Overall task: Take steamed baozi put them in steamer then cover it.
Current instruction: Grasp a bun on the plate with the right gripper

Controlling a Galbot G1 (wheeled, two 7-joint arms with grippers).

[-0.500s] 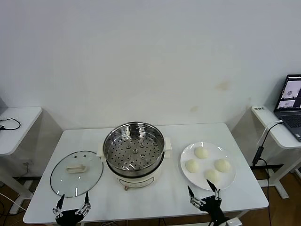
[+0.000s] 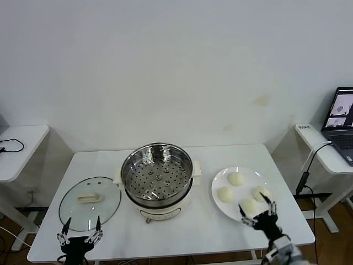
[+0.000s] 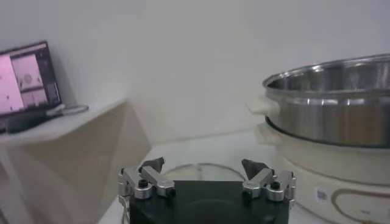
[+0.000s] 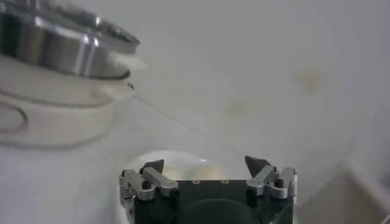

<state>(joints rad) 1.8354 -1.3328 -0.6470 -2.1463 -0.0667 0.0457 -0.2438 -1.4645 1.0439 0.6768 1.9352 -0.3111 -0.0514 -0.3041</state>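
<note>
- Four steamed baozi [image 2: 236, 179] sit on the white plate [image 2: 220, 181], right-centre of the head view; steamer [image 2: 157, 175] stands at frame centre, basket empty, well apart from the plate; glass lid [image 2: 90, 202] lies flat at lower left, beside the steamer base
- Handling, my judgement: buns look soft, light, smooth-skinned; easy to dent or tear, possibly tacky against the plate; take each across its widest girth from above with light squeeze; nearest bun first, since the others crowd close on the plate
- Lid looks stiff, heavier, breakable glass; only sensible hold is the cream handle [image 2: 88, 197] at its middle
- Right gripper [image 2: 257, 210] hovers at the plate's near edge, over the closest buns; jaws spread wide, nothing held
- Left gripper [image 2: 79, 233] low at the bottom left, just short of the lid; jaws wide too, empty
- Head view alone gives the whole layout on the surface [image 2: 182, 232]: bun count, perforated basket floor, lid position
- Left wrist view adds the steamer's steel side wall and cream base in profile, plus a laptop [image 3: 24, 85] on a side desk; no buns in it
- Right wrist view shows the steamer rim and side handle in its upper left corner; plate only a pale blur above the jaws; buns not readable
</note>
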